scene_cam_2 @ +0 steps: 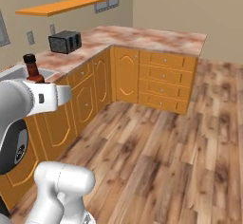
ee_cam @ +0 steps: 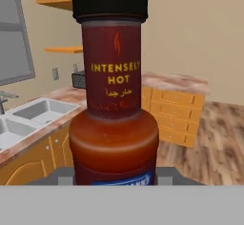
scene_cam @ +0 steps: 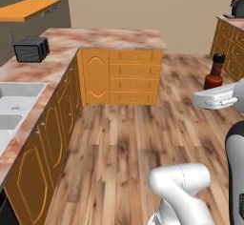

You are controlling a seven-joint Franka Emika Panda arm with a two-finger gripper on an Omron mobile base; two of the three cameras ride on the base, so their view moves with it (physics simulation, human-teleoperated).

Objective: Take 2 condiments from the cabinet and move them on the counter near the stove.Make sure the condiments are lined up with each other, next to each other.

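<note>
My gripper [ee_cam: 114,180] is shut on a dark-red sauce bottle [ee_cam: 114,100] with a black cap, one of the condiments. It holds the bottle upright by its base, out over the wooden floor. The bottle [scene_cam: 214,74] stands up from the white hand at the right of the left base view, and the bottle [scene_cam_2: 32,71] shows at the left of the right base view. The orange cabinet shelf [scene_cam: 28,8] [scene_cam_2: 61,5] hangs on the wall above the mottled counter [scene_cam: 105,38] [scene_cam_2: 152,35]. The stove is out of view.
A black toaster [scene_cam: 31,49] [scene_cam_2: 65,42] sits on the counter under the shelf. A steel sink [scene_cam: 14,105] [ee_cam: 38,114] is set into the counter to the left. Orange cupboard fronts [scene_cam_2: 161,83] line the wooden floor [scene_cam: 128,138]. More cupboards [scene_cam: 228,47] stand far right.
</note>
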